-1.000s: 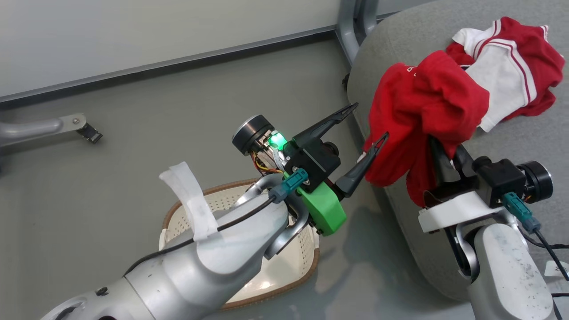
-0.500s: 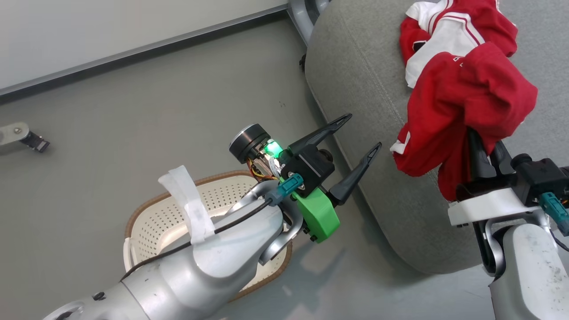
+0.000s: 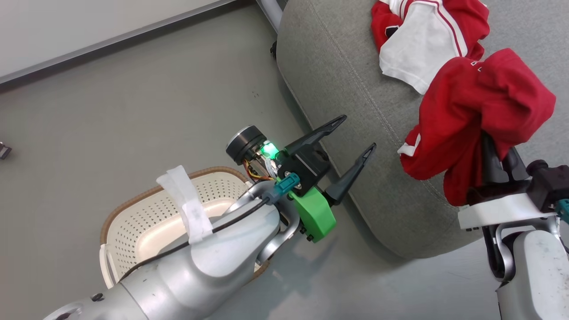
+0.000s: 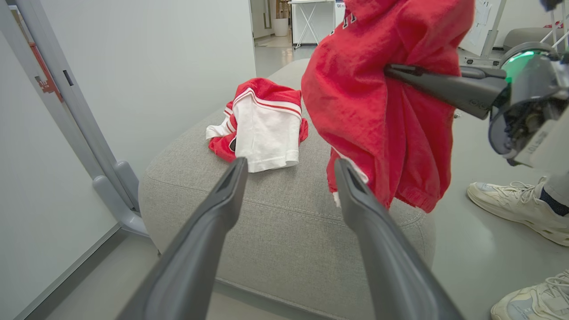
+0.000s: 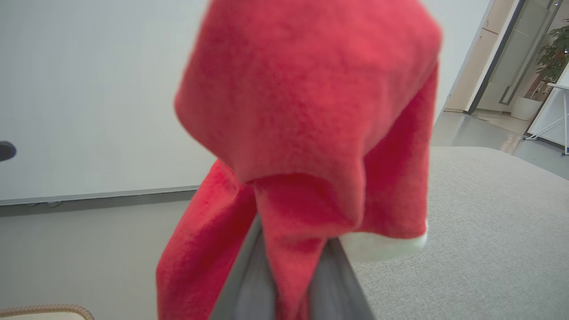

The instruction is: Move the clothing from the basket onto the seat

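Note:
One red garment (image 3: 480, 102) hangs bunched from my right gripper (image 3: 498, 160), which is shut on it above the near edge of the grey seat (image 3: 346, 80). In the right wrist view this garment (image 5: 306, 111) drapes over the fingers (image 5: 249, 284) and hides their tips. The other red and white garment (image 3: 422, 40) lies crumpled on the seat farther back. My left gripper (image 3: 359, 132) stands open beside the seat's side with nothing in it. The cream basket (image 3: 133, 202) sits on the floor under my left forearm; the part of its inside that shows holds nothing.
Grey floor runs to a white wall with a dark baseboard. A grey metal post (image 4: 111, 186) stands at the seat's far corner. A person's pale shoes (image 4: 515, 209) are on the floor just beyond the seat, behind the right arm.
The head camera has swung, shifting the whole scene left. The right gripper has carried the red garment from the seat's edge to farther over the seat, close to the other garment. The left gripper stays open.

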### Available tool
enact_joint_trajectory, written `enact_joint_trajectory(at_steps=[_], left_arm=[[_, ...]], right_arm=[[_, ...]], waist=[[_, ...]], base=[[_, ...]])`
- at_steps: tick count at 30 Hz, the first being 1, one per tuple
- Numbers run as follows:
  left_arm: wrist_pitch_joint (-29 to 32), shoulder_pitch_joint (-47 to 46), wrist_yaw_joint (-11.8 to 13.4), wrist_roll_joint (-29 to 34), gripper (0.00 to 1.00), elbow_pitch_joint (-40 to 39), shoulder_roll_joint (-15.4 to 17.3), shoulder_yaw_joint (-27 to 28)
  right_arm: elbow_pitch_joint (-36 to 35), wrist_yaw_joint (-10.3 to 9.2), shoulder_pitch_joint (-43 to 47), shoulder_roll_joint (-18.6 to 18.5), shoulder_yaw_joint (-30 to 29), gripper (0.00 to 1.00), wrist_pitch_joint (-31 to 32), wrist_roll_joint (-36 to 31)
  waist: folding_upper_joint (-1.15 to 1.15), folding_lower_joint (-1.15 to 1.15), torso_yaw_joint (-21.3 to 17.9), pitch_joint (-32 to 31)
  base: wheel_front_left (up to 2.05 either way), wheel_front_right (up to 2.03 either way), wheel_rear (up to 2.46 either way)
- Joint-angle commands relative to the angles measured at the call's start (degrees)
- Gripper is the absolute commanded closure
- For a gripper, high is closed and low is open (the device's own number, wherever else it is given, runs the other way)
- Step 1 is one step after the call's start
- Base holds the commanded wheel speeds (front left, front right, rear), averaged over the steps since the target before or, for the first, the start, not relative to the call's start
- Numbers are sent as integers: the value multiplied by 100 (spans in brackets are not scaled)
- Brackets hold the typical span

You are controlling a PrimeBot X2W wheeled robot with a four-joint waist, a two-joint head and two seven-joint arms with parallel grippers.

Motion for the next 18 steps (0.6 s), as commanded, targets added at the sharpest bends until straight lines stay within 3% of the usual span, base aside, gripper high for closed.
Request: enact_joint_trajectory(at_steps=[1, 11, 18], left_arm=[[-38, 90, -15, 23, 0, 22, 66, 40], [-45, 16, 40, 168, 0, -43, 200, 220], [-45, -199, 46, 326, 0, -135, 298, 364]], right_arm=[[-19, -3, -21, -16, -40, 100, -11, 70], [-171, -3, -986, -32, -282, 100, -10, 51], [-218, -4, -2153, -379, -628, 100, -10, 81]], waist=[[0, 0, 0, 25], [0, 0, 156, 350], [0, 0, 315, 871]], base=[[0, 0, 0], [0, 0, 0], [0, 0, 0]])
